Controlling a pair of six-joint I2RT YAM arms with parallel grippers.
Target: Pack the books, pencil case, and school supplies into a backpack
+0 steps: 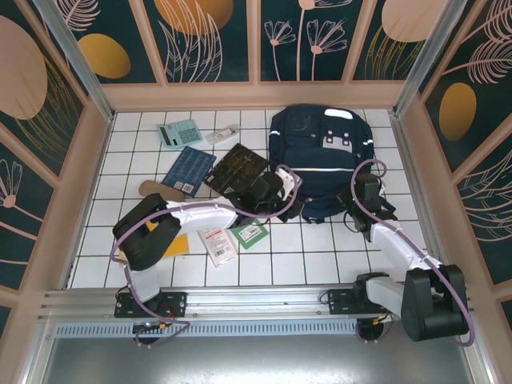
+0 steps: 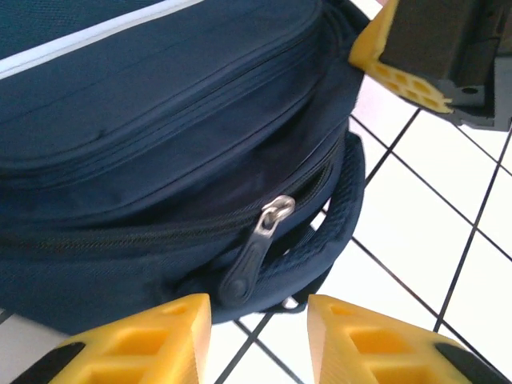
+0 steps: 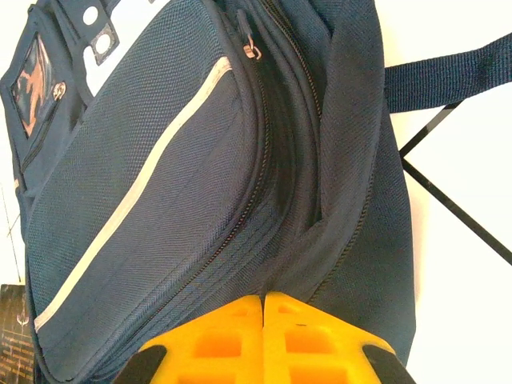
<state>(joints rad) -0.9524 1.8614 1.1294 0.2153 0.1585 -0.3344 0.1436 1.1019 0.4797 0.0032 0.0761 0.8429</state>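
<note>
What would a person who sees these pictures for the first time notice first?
First the big navy backpack, lying at the far side of the white tiled table, with an arm at each side of it. The left hand stands open just before a metal zipper pull on the backpack's edge, and the right hand is shut against its side. To its left lie books and a teal calculator.

White square tiles with dark grout cover the bench [image 1: 320, 264]. Dark teal wall panels [image 1: 212, 36] (printed with pale plants and orange ovals) stand on three sides in beige frames; a metal rail [image 1: 256, 298] edges the near side.
</note>
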